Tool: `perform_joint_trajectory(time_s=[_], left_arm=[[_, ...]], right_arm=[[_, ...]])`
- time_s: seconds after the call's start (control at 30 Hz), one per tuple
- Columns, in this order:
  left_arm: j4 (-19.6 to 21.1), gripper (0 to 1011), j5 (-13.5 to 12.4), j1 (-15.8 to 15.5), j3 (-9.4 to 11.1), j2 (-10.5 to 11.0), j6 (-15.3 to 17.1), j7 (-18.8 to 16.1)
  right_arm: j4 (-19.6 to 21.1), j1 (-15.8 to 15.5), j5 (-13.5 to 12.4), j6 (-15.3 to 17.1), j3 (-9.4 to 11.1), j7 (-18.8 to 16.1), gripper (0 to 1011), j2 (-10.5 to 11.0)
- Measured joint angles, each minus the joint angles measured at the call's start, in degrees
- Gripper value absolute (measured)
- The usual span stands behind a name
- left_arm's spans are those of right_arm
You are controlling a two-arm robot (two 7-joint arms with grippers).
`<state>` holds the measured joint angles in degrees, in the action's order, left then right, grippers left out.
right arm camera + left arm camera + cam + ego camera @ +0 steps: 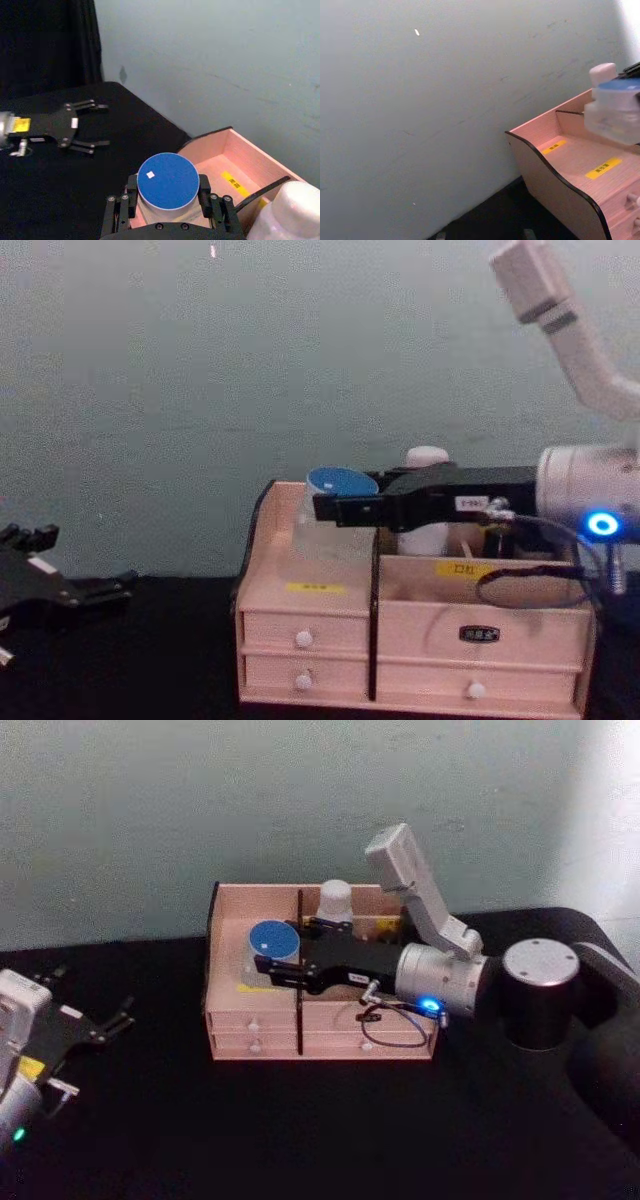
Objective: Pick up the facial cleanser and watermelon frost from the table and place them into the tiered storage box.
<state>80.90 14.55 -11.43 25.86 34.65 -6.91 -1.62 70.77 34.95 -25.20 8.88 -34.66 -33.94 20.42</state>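
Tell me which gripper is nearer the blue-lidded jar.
Right. The right gripper clamps the jar over the left compartment of the box. The left gripper is open over the table, off to the box's left and clear of the jar.

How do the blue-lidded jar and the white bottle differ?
The blue-lidded jar has a clear body and a flat blue lid; the white bottle is all white with a rounded cap. The jar is clamped in the right gripper at the tiered storage box's left compartment; the bottle stands free in the back right one. Both are upright. The left gripper is open, far to the left.
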Motion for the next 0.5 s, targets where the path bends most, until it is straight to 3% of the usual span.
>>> perform_joint_trajectory(time_s=[0.5], left_arm=[[0.0,1001,0.0,0.0,0.0,0.0,0.0,0.0]], right_arm=[[-10.53,5.33,3.16,0.8,-1.32,1.23,707,-5.91]])
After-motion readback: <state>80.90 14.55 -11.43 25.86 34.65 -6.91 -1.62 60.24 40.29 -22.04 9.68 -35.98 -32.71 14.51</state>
